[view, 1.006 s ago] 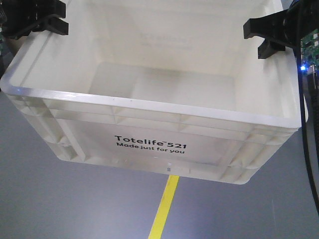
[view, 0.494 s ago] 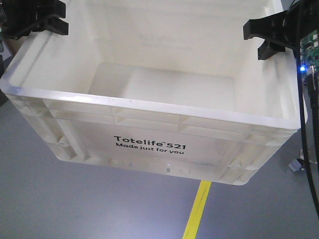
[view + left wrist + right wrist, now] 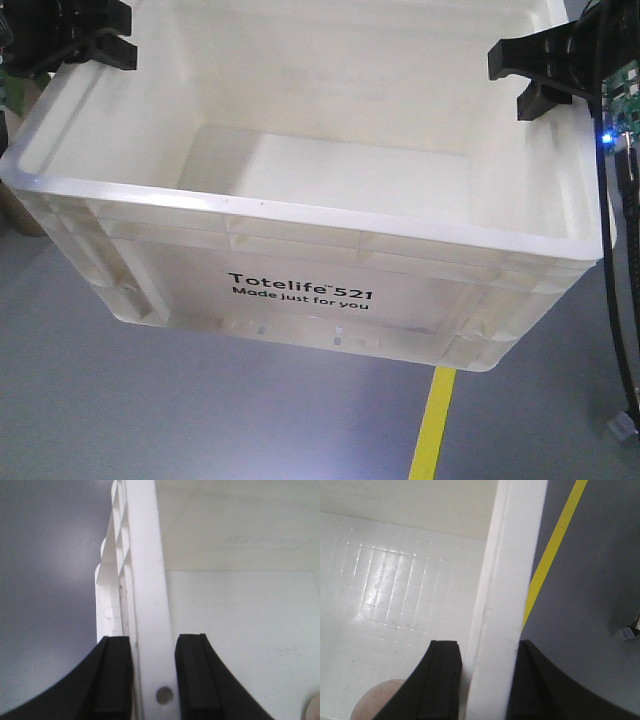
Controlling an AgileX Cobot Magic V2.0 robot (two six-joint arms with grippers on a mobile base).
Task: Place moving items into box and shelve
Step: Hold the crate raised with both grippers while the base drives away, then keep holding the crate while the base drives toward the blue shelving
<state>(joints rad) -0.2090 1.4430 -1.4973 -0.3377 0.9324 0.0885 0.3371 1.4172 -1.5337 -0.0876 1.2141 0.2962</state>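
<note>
- Your wrist views show the left hand [image 3: 152, 647] and right hand [image 3: 490, 652] each pinching a side rim of the box [image 3: 300, 290].
- The right wrist view catches a pink toy [image 3: 377, 700] inside the box, lower left.
- The front view shows the box centred over a grey floor [image 3: 150, 420], with a yellow line [image 3: 435, 425] at lower right.

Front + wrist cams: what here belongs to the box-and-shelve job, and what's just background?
Job:
- box
- left gripper, clamped on the box's side rim
- right gripper, clamped on the opposite rim
- pinkish round item inside the box, only partly seen

Background:
- yellow floor line
- cables at right
- small object on the floor
</note>
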